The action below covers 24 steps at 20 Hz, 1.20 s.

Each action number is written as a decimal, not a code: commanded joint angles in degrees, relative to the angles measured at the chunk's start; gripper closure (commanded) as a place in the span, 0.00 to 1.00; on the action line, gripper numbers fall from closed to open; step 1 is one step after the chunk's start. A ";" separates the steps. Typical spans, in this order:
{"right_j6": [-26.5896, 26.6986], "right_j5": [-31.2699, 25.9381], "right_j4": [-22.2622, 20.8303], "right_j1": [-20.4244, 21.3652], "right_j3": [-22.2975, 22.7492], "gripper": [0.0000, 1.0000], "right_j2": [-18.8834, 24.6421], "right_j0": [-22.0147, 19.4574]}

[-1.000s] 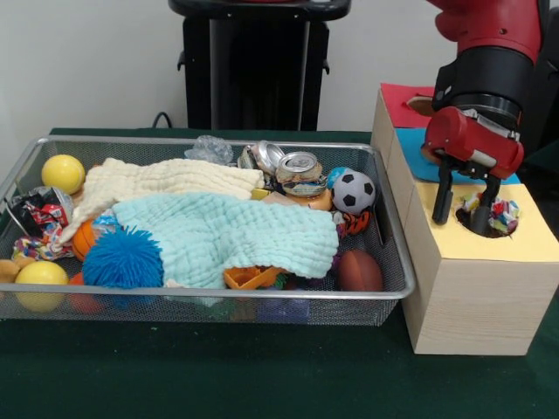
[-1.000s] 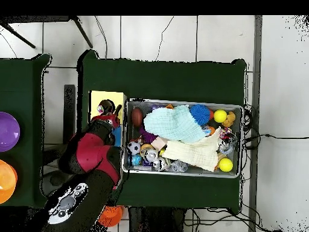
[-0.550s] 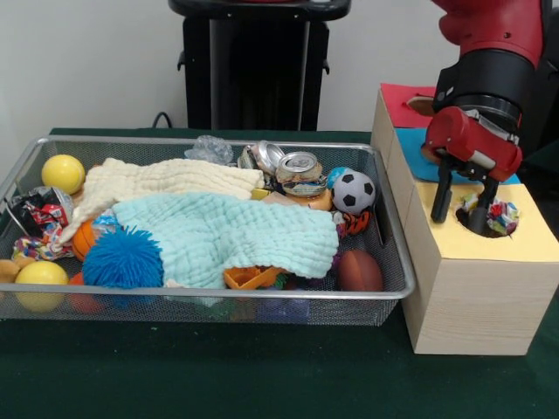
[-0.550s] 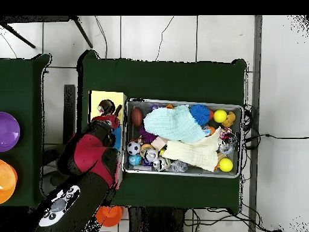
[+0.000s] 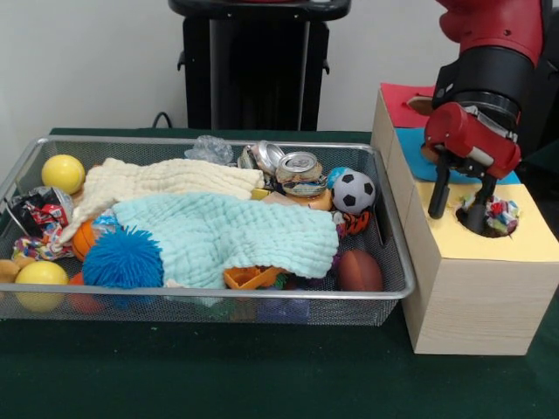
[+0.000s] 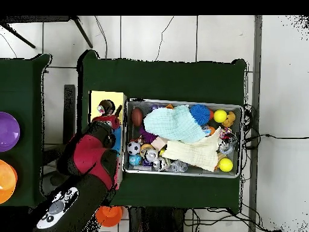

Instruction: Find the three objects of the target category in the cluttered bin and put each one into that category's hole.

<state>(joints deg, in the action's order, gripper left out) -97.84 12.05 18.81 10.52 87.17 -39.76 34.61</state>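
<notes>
Clutter fills a wire mesh bin [image 5: 389, 223] on a green table, described here from left to right in the front view. At the bin's left end sit a yellow ball [image 5: 63, 173] and a colourful knotted rope toy [image 5: 35, 218], likely one of the target items awaiting pickup. A spiky blue ball [image 5: 122, 259] rests against a pale teal cloth [image 5: 231, 236], with a cream cloth [image 5: 157, 182] behind it; these cloths probably hide further objects, which is why searching is needed. Crushed cans [image 5: 297, 173] and a small soccer ball [image 5: 354, 191] lie toward the right end. Right of the bin stands a wooden sorting box [image 5: 476, 297] whose top is yellow, blue and red. In the yellow section's hole, a rope toy [image 5: 496, 214] lies partly inside. The gripper [image 5: 461, 208] hangs just over that hole with its fingers spread and empty, suggesting the toy has been released there.
</notes>
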 commanded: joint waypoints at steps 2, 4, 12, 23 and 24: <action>-10.04 -6.23 -2.33 3.69 8.47 0.00 7.18 -2.75; -9.54 -7.90 -2.29 5.05 8.63 0.00 6.77 -2.66; -7.41 -12.64 -2.64 7.76 8.83 0.00 6.90 -3.35; -6.69 -9.12 -10.67 14.92 13.07 0.00 22.86 -14.24; -6.90 -8.73 -11.47 15.35 13.40 0.00 24.01 -15.18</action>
<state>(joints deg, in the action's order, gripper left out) -97.84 5.69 13.55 23.46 93.72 -31.82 25.45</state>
